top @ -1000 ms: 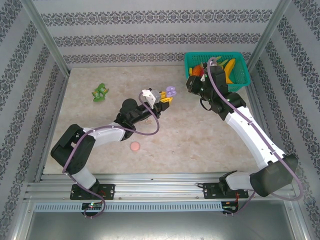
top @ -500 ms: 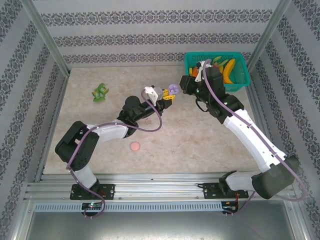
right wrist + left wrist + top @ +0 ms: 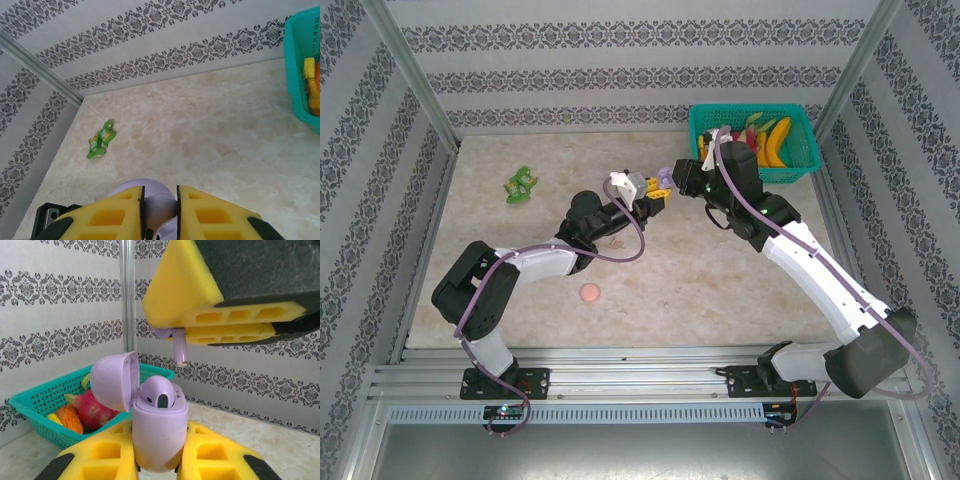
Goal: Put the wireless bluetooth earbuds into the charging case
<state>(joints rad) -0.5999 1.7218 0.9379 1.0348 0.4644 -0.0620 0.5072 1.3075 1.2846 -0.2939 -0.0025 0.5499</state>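
End effectors (image 3: pixel 653 195) (image 3: pixel 682 178) two; lilac case (image 3: pixel 160 435) one

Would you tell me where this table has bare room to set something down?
The widest bare patch of the beige stone-look table lies between the pink round disc and the right arm. Another runs along the back wall, between the crumpled green item and the teal mesh basket. Crowded: beside the basket, around the lilac earbud case.

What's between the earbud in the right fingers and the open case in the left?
Nothing. In the left wrist view the earbud hangs stem-down over the open case, with a bare gap of air between the stem tip and the case top.
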